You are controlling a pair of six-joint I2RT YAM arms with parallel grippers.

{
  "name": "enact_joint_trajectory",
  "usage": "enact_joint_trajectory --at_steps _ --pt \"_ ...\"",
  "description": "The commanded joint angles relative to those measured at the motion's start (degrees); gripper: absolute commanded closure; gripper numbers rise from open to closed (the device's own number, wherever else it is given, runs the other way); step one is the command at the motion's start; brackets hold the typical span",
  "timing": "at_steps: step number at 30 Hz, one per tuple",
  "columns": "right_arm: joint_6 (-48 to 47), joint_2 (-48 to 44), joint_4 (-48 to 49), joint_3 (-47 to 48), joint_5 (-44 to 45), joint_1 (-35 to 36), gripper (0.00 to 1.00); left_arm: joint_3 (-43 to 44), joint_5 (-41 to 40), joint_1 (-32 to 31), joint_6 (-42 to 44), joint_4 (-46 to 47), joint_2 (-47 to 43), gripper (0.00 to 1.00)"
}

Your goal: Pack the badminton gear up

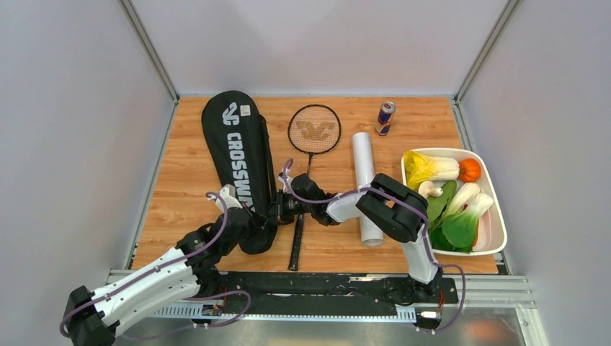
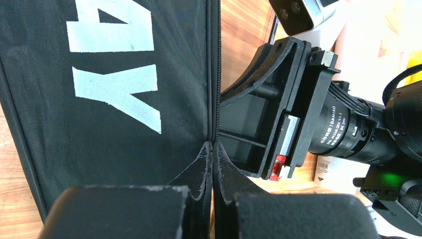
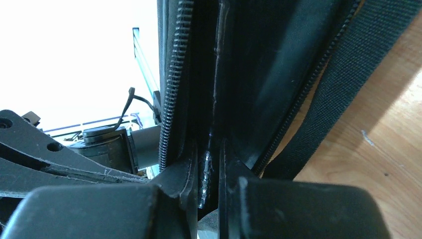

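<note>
Your left gripper [image 2: 213, 149] is clamped on the racket bag's [image 1: 238, 155] zippered seam at its narrow end. Your right gripper [image 3: 208, 149] pinches a silver tab [image 3: 205, 179] there, probably the zipper pull. Tug off-line and the tab may slip free, or the bag could drag into the racket [image 1: 314, 130] just right of it.

Pale grey walls [image 1: 317, 43]; wooden tabletop [image 1: 184, 180]
</note>
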Motion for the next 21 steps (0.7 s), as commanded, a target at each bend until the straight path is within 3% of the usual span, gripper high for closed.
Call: enact_joint_trajectory --at_steps 1,4,8,9,11,14,16,21 --pt "-0.5 -0.1 5.8 4.4 3.6 0.0 0.94 -1.7 6.7 -1.1 -2.2 3.4 0.3 1.0" --pt "-1.9 -0.4 5.0 4.9 3.1 0.3 0.91 -1.3 5.6 -1.1 -1.4 1.8 0.6 1.0" --pt "-6.2 -1.8 -1.7 6.6 2.2 0.8 0.77 1.3 2.8 -1.1 1.7 -3.4 1.2 1.0" --pt "-6.9 -2.7 -2.9 6.3 3.0 1.0 0.75 3.0 2.2 -1.1 2.5 -4.5 1.7 0.98" --pt "-7.6 -4.5 -4.2 5.3 4.4 1.3 0.73 6.3 -0.6 -1.1 4.8 -7.9 3.0 0.82" --pt "-9.6 -5.9 -8.9 5.9 6.3 1.9 0.73 11.3 -3.7 -1.2 8.9 -13.2 5.9 0.62" --pt "-12.2 -6.7 -13.1 6.8 9.3 2.8 0.78 15.1 -6.1 -1.2 11.2 -15.5 8.5 0.54" --pt "-12.8 -7.2 -12.5 5.6 11.6 4.0 0.9 24.9 -16.6 -1.1 17.1 -20.7 18.4 0.48"
